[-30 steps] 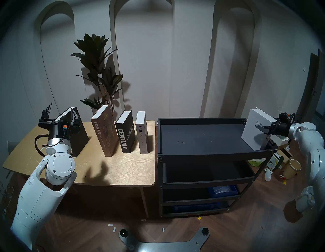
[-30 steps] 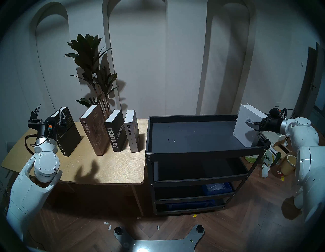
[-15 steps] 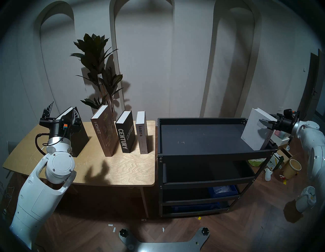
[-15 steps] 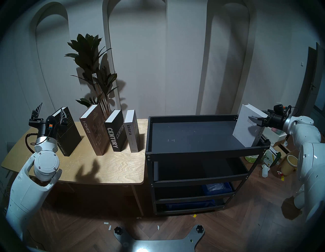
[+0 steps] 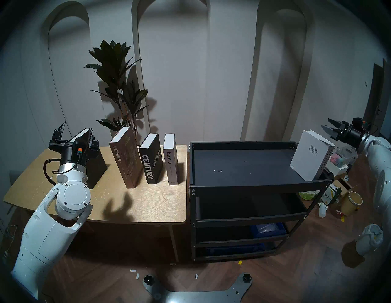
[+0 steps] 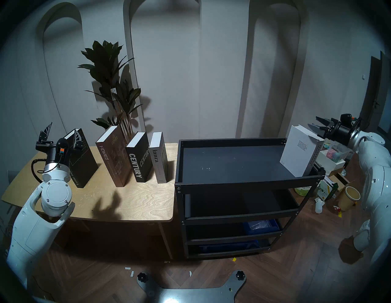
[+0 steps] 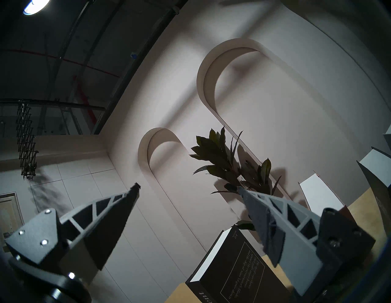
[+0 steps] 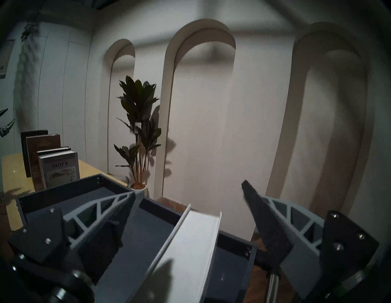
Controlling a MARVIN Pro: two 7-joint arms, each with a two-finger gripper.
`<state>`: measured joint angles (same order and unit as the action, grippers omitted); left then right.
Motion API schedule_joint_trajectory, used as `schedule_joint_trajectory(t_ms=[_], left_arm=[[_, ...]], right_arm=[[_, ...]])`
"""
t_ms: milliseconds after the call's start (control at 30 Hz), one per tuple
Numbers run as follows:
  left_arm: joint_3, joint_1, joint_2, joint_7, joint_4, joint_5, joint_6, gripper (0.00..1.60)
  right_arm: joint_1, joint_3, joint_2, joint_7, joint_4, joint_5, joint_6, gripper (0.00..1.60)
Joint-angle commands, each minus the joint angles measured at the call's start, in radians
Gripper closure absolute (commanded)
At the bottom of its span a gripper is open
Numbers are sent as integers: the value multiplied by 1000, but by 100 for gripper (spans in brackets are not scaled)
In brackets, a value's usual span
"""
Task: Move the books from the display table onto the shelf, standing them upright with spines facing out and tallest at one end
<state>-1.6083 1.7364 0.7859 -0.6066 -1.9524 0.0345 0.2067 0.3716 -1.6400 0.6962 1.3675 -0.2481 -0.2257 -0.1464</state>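
Pretty dim room overall, everything is looking bluish-grey and a bit grainy. One round ceiling lamp (image 7: 35, 5) is blowing out white in the upper left of the left wrist view. A hard claw-shaped shadow (image 5: 118, 208) is falling on the light plywood tabletop (image 5: 156, 203), lower left of centre, and the dark leafy potted plant (image 5: 118, 69) is throwing a shadow on the pale arched wall (image 5: 228, 74). Fisheye is bending all edges into a black rim, and the right wrist view is looking soft.

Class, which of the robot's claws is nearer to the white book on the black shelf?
Right. The right claw hangs open just above the white book; the left claw is far across, by the black book on the table.
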Motion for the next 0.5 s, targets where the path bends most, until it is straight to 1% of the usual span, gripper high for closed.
schedule_joint_trajectory(t_ms=[0, 133, 167, 233, 367, 400, 433, 467], left_arm=[[-11, -16, -5, -6, -17, 4, -3, 0], [-18, -5, -4, -8, -16, 2, -4, 0], [-25, 3, -4, -12, -14, 0, -4, 0], [-30, 9, -4, -15, -12, -1, -3, 0], [-43, 19, -8, -14, -2, -4, -2, 0], [-43, 19, -8, -14, -2, -4, -2, 0], [-47, 21, -9, -14, 0, -5, -5, 0], [-58, 26, -9, -16, 6, -8, -6, 0]], right_arm=[[-111, -56, 6, 30, -95, -59, -11, 0], [-122, -81, 31, 56, -129, -86, -25, 0], [-116, -94, 50, 81, -149, -102, -33, 0], [-106, -108, 72, 92, -153, -120, -21, 0], [-80, -113, 129, 116, -159, -138, -16, 0], [-80, -113, 129, 116, -159, -138, -16, 0], [-75, -114, 142, 116, -160, -142, -14, 0], [-69, -112, 166, 116, -160, -146, -12, 0]])
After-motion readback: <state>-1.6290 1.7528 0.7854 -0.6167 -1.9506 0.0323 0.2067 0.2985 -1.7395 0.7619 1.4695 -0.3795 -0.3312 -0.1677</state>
